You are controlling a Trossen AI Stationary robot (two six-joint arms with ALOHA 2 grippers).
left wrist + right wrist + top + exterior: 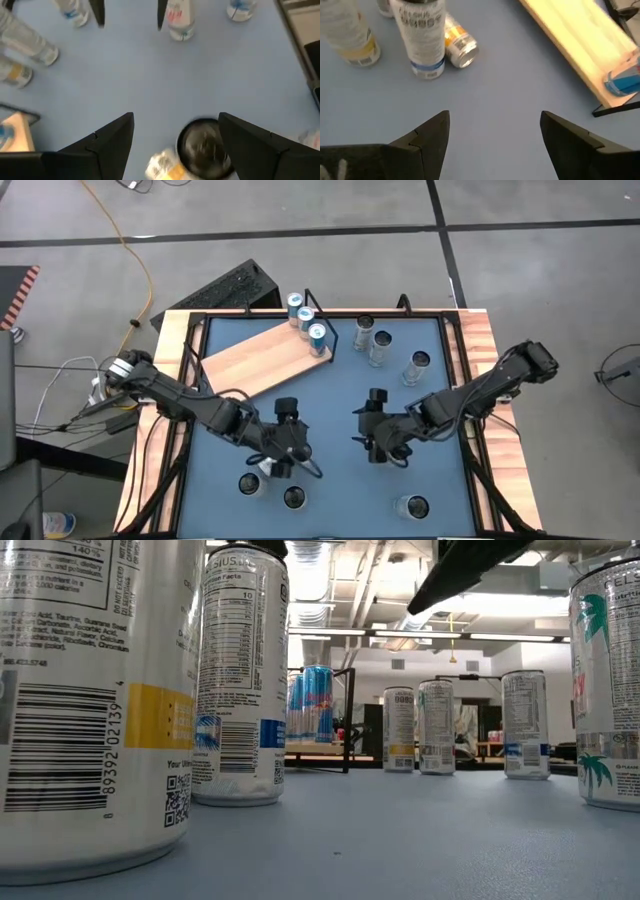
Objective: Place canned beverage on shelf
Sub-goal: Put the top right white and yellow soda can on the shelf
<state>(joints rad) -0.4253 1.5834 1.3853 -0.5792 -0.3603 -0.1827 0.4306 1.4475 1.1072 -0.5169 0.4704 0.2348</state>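
1. Closest to the low camera stands a white can with a barcode [90,700], with another white can [240,675] just behind it.
2. Left gripper [175,135] has its jaws spread wide, holding nothing; a dark-topped can [202,149] appears nearer one finger, and contact cannot be judged.
3. Right gripper [495,132] also gapes wide and empty over bare blue tabletop [500,90].
4. Ahead of the right jaws lies the shelf [262,358], with three blue cans [306,322] at its wire-frame end.

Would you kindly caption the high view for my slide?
Both open claws, left and right, hover over the blue table; three blue cans stand on the wooden shelf.
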